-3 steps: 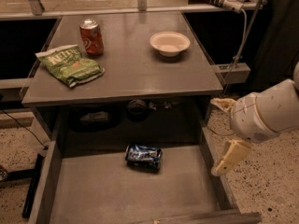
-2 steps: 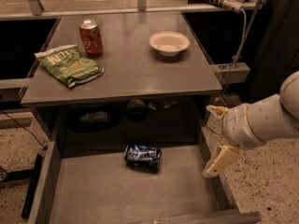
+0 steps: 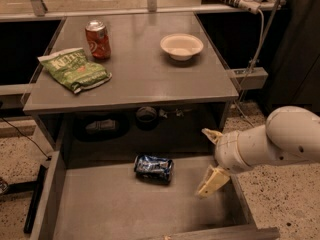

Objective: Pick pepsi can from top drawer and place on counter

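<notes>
Pepsi can [image 3: 154, 168]: on its side in top drawer [image 3: 110, 204]; white markings unreadable.
Gripper [image 3: 213, 158]: fingers apart, at can's 3 o'clock.
Counter [image 3: 145, 79]: matte grey; green chip bag [image 3: 75, 70], red can [image 3: 97, 39], bowl [image 3: 181, 45].
Floor [image 3: 280, 204]: speckled.

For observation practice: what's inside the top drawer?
The top drawer holds a pepsi can on its side, the open gripper at its right. Its rear, under the counter, is hidden.

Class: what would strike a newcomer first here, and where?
The tool, open, hangs over the right side of the drawer. A blue can lies on its side in the drawer. On the counter are a red can, a green bag and a bowl.
</notes>
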`<state>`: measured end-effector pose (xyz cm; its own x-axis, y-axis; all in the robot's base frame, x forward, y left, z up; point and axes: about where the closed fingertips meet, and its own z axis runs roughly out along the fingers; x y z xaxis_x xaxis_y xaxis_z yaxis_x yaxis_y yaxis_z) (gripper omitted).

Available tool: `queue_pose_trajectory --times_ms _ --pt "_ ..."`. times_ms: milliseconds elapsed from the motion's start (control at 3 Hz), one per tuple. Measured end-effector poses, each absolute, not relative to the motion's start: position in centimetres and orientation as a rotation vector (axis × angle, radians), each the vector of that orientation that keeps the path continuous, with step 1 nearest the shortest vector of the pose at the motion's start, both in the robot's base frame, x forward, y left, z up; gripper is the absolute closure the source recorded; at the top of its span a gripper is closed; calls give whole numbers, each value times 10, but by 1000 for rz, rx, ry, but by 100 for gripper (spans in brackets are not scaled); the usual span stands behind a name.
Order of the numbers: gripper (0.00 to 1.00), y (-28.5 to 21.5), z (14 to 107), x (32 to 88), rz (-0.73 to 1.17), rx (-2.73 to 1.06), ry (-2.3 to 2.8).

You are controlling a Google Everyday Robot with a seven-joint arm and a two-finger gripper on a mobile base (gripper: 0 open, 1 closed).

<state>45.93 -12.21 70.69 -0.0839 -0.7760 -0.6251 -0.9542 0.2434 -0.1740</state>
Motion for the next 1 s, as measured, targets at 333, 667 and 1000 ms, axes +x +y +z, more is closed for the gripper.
queue_pose_trajectory --times_ms 333,667,1000 --pt "0 -122 707 459 372 -1577 1903" --pt "0 -83 694 459 464 -1596 1853" --pt "0 -28 684 456 589 -1649 1794"
